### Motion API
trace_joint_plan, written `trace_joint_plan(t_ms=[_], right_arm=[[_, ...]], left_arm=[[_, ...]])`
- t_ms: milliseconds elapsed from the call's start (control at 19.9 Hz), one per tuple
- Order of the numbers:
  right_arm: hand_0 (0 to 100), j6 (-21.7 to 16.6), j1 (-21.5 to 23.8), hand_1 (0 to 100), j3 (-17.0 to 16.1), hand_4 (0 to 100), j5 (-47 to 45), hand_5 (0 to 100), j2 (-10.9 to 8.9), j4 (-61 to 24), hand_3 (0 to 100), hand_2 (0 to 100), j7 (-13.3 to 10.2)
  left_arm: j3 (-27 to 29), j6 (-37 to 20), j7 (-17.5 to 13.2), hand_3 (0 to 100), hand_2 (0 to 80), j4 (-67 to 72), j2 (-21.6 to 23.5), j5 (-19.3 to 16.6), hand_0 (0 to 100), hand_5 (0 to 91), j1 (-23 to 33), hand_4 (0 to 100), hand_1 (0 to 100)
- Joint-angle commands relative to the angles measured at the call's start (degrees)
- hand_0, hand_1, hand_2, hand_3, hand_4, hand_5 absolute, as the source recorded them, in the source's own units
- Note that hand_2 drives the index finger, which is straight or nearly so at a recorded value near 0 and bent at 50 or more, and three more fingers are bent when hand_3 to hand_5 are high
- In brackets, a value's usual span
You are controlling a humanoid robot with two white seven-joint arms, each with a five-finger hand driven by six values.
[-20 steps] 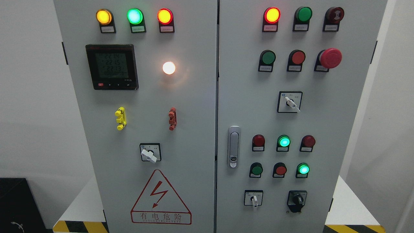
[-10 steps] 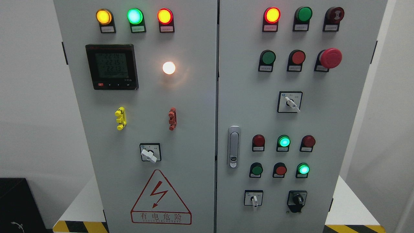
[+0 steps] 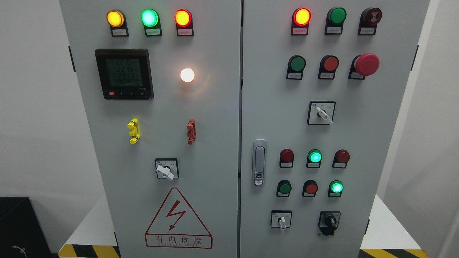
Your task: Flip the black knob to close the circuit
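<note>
At lower right of cabinet [image 3: 215,118]: black knob [image 3: 329,223]; neither hand visible.

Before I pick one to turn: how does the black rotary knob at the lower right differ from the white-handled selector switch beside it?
The black rotary knob is dark and bulky; the white-handled selector switch has a slim pale lever. The knob sits right, the switch left. Both sit in the right door's bottom row.

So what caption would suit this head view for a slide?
Control cabinet with lit indicator lamps; the black knob sits at lower right, no robot hand in view.
</note>
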Motion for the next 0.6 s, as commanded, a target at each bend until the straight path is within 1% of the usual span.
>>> trace_joint_plan(t_ms=[0, 100, 201, 351, 502, 552], right_arm=[[0, 2.49, -0.72, 6, -3.98, 76, 5.20, 78, 2.80, -12.55, 95, 79, 0.45], [0, 3.03, -2.21, 3, -4.15, 76, 8.89, 78, 4.12, -13.86, 95, 79, 0.36], [0, 4.51, -3.26, 0, -3.98, 76, 11.45, 78, 4.21, -15.27, 95, 79, 0.36], [0, 6.19, -5.11, 0, -3.89, 76, 12.51, 78, 4.12, -16.15, 95, 79, 0.80], [0, 7.94, -5.73, 0, -4.07, 76, 16.10, 78, 4.12, -17.82, 95, 79, 2.02], [0, 8.82, -5.64, 0, -4.15, 76, 16.90, 78, 4.12, -18.70, 95, 79, 2.81]], left_arm=[[-1.14, 0.05, 0.04, 0, 0.0, 1.23, 0.00, -1.23, 0, 0.0, 0.00, 0, 0], [-1.14, 0.05, 0.04, 0, 0.0, 1.23, 0.00, -1.23, 0, 0.0, 0.00, 0, 0], [-1.14, 0.05, 0.04, 0, 0.0, 1.23, 0.00, -1.23, 0, 0.0, 0.00, 0, 0], [-1.14, 0.05, 0.04, 0, 0.0, 1.23, 0.00, -1.23, 0, 0.0, 0.00, 0, 0], [-1.14, 0.05, 0.04, 0, 0.0, 1.23, 0.00, -1.23, 0, 0.0, 0.00, 0, 0], [-1.14, 0.05, 0.04, 0, 0.0, 1.23, 0.00, -1.23, 0, 0.0, 0.00, 0, 0]])
